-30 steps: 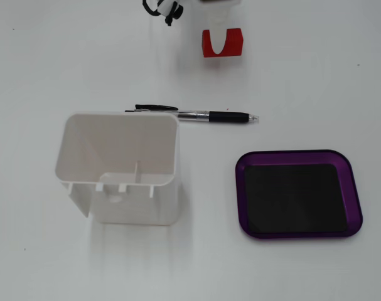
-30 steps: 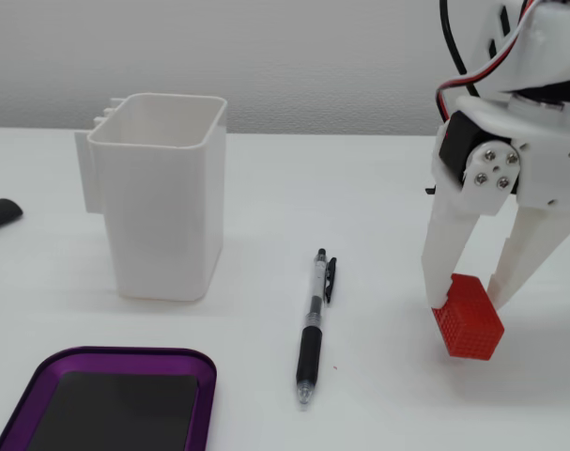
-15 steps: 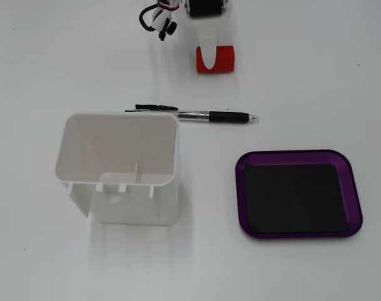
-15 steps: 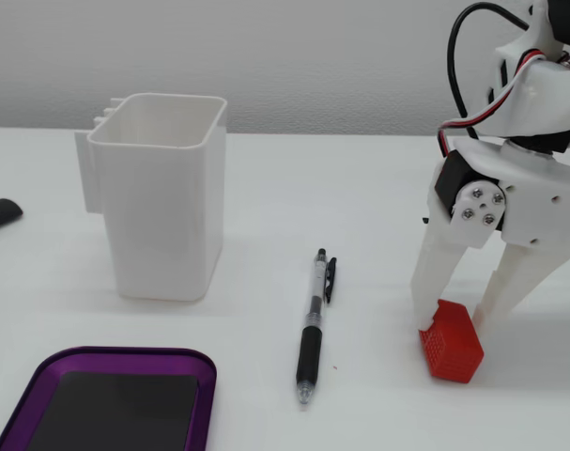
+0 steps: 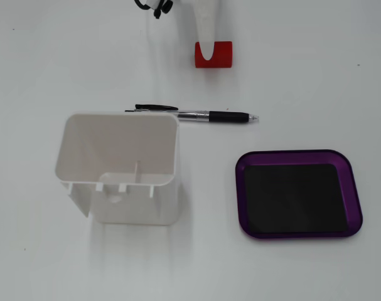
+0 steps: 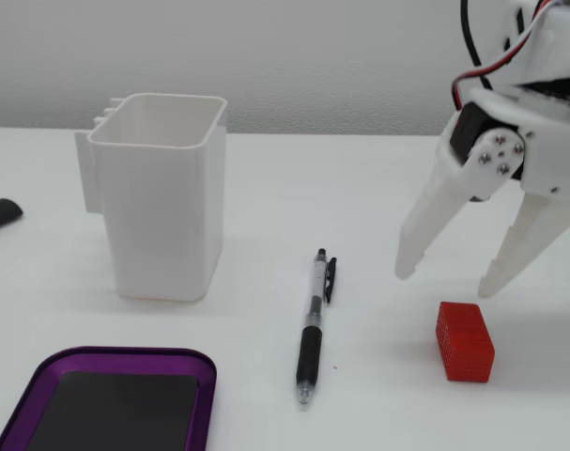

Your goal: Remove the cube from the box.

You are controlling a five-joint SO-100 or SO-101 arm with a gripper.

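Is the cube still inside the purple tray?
No: in a fixed view the cube sits on the bare table right of the pen, and the purple tray holds nothing.

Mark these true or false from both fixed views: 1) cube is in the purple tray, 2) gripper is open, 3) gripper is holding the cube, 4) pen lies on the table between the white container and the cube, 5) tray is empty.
1) The cube is in the purple tray: false. It sits on the bare table, away from the tray.
2) The gripper is open: true.
3) The gripper is holding the cube: false. Its fingers are spread above the cube, which rests on the table.
4) The pen lies on the table between the white container and the cube: true.
5) The tray is empty: true.
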